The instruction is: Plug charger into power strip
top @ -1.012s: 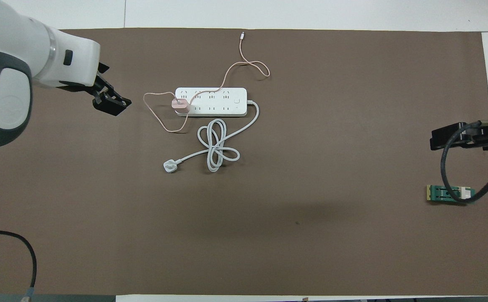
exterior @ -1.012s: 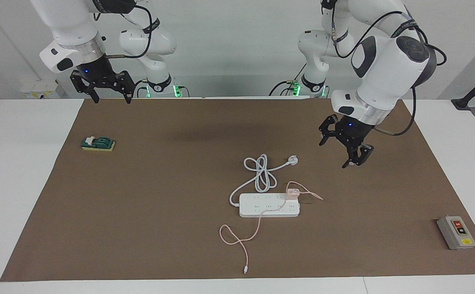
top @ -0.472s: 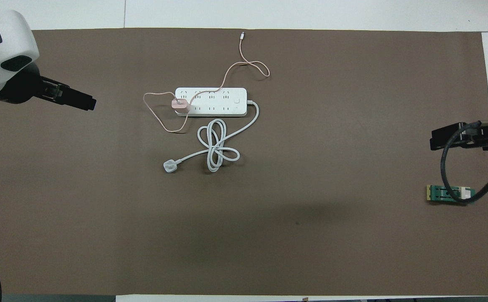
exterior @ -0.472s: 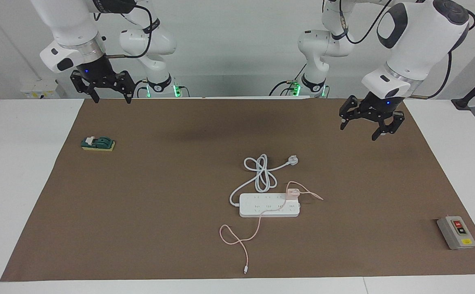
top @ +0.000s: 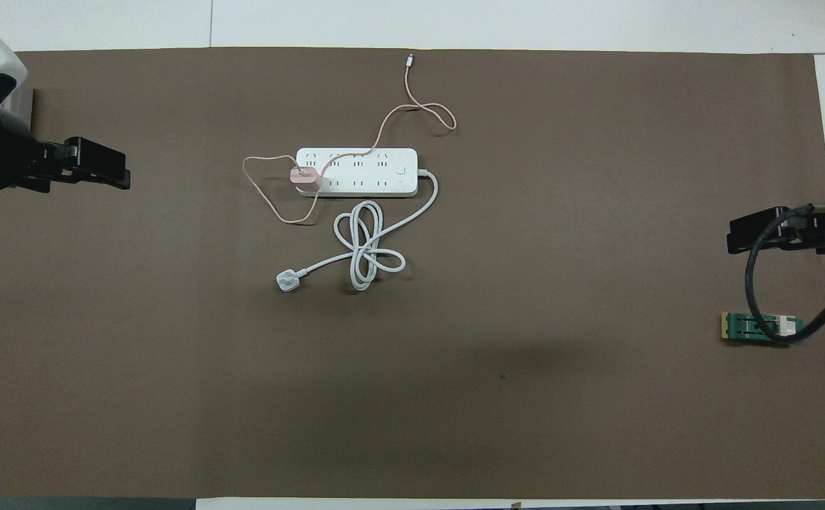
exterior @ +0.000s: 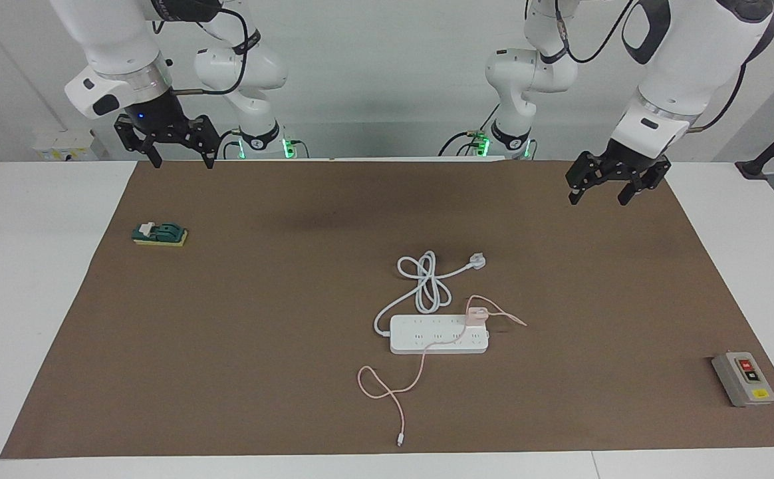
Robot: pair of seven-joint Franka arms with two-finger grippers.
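Now the desk (exterior: 41, 279), under a brown mat (exterior: 260, 346), carries everything. Both arms are raised and apart from the work: the left gripper (exterior: 612, 183) hangs over the mat at the left arm's end, the right gripper (exterior: 167, 141) over the mat at the right arm's end, where that arm waits. Both pairs of jaws stand apart and hold nothing.

The strip (exterior: 439, 334) lies flat near mid-desk, its thick cord (exterior: 427, 283) coiled just nearer the robots and ending in a white plug (exterior: 478, 260). A grey switch box (exterior: 743, 378) and a green block (exterior: 159, 233) sit well apart at either end.

The charger (exterior: 476, 315) stands on the strip at the end toward the left arm, apparently already seated in an outlet; its thin cable (exterior: 387, 389) trails across the strip and away from the robots.

Judging by looks, the charger is light, rigid and smooth-sided, so it should be taken by two flat sides of the cube, never the limp cable. The strip is light too and may slide when pressed.
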